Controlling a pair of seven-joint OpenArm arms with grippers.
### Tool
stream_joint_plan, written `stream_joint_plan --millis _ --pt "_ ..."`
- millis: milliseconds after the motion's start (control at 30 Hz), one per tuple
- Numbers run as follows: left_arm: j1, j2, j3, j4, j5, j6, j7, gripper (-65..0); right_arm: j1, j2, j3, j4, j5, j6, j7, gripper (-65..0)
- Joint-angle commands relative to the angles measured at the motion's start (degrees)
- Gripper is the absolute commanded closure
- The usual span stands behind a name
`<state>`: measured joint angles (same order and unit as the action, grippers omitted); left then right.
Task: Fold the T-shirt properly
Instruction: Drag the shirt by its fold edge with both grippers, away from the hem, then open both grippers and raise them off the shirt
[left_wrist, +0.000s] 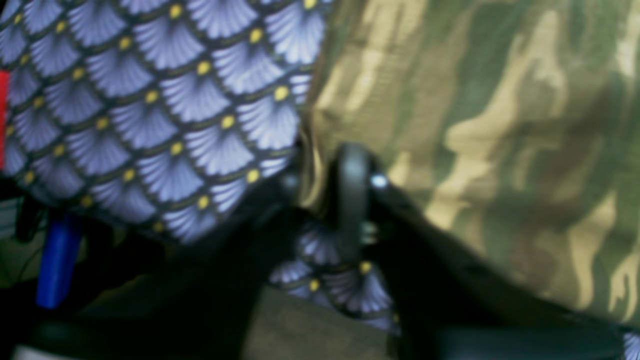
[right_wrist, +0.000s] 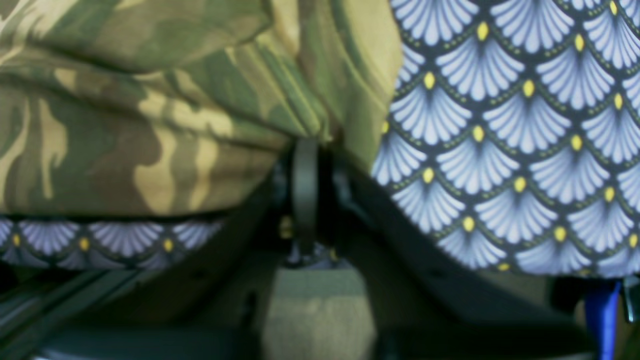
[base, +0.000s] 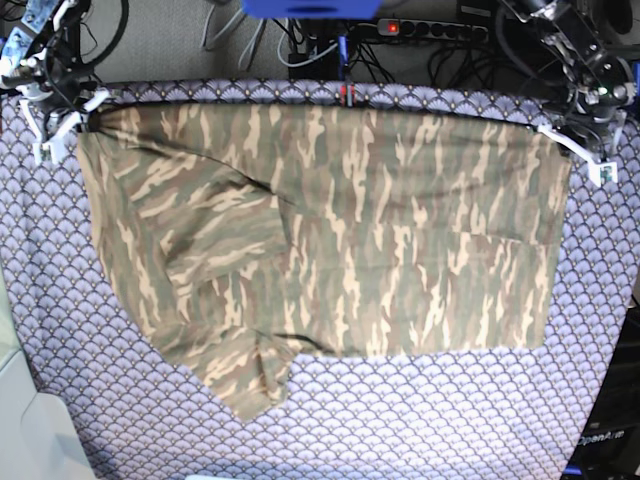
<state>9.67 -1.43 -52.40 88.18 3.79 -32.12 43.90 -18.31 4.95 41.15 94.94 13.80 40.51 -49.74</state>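
Observation:
The camouflage T-shirt (base: 350, 230) lies spread flat on the purple scallop tablecloth (base: 450, 420), with a sleeve folded in at the left and a flap sticking out at the bottom left. My left gripper (base: 575, 140) is at its far right corner. In the left wrist view its jaws (left_wrist: 320, 170) stand slightly apart with the T-shirt's (left_wrist: 500, 150) edge in the gap. My right gripper (base: 65, 120) is at the far left corner. In the right wrist view the T-shirt's (right_wrist: 125, 125) hem corner meets the fingertips (right_wrist: 320, 150), and blur hides the grip.
Behind the table's far edge lie a power strip (base: 440, 30) and cables. A blue clamp (left_wrist: 57, 260) (right_wrist: 602, 310) shows below the tablecloth (left_wrist: 150, 100) (right_wrist: 500, 150) edge in both wrist views. A pale surface (base: 30, 430) sits beyond the table's left edge.

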Motion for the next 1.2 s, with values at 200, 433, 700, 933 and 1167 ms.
stream_joint_plan --millis 200,433,700,933,1167 --pt "0.1 -0.5 -0.6 0.8 0.7 -7.9 0.6 -28.9 -1.3 1.1 0.7 0.9 -0.7 -0.5 -0.1 -37.7" --pt "0.0 -0.5 -4.2 0.8 0.7 -7.9 0.6 -29.1 -1.1 2.0 6.0 0.9 -0.7 -0.5 -0.1 -37.7" --pt "0.1 -1.1 -8.5 1.3 0.9 -7.9 0.6 -29.3 -1.6 5.7 7.4 0.8 -0.6 -0.5 0.5 -37.8" --pt "0.2 -0.8 -9.8 5.3 0.7 -7.9 0.9 -29.3 -1.1 6.1 7.6 0.8 -0.7 -0.5 0.5 -37.8" --pt "-0.7 -1.1 -9.8 9.9 0.7 -7.9 1.2 -29.3 0.0 7.2 9.1 0.8 -0.7 -0.5 0.6 -37.9"
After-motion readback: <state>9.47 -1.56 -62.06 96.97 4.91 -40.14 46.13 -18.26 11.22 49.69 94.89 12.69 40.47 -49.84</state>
